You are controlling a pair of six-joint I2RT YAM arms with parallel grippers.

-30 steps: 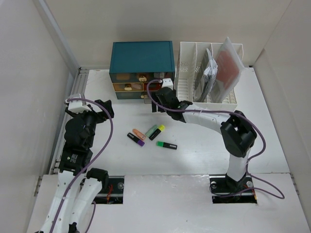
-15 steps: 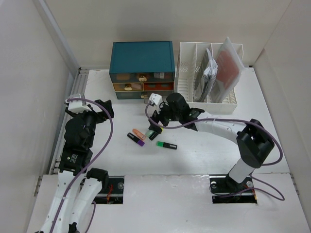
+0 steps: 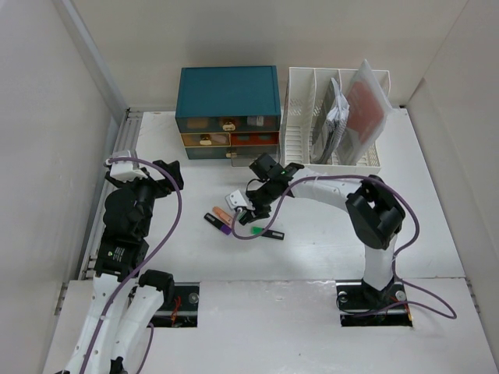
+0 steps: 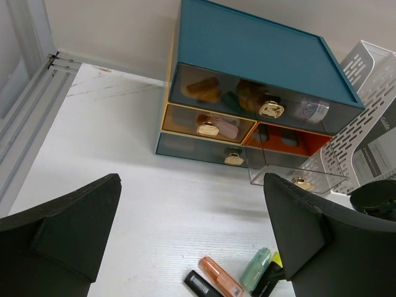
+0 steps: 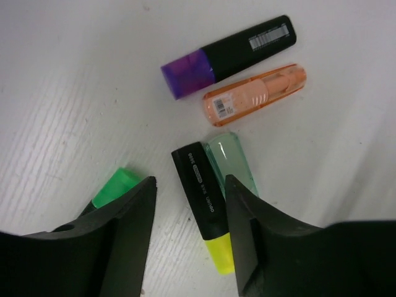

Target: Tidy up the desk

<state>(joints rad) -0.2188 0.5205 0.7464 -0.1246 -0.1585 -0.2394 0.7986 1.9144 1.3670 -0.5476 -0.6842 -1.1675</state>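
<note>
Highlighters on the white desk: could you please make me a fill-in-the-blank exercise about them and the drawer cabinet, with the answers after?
1. The black highlighter between the right gripper's open fingers has a ___ cap.
2. On the large white desk, the translucent orange highlighter lies beside a black one capped in ___.
3. The teal drawer cabinet has ___ clear drawer pulled out.
Missing words: yellow; purple; one.

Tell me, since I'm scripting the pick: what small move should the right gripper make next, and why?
Probably lower and close on the yellow-capped highlighter: the right gripper hangs open with one finger on each side of it. The mint highlighter lies right against it, so it may get pinched too.
</note>
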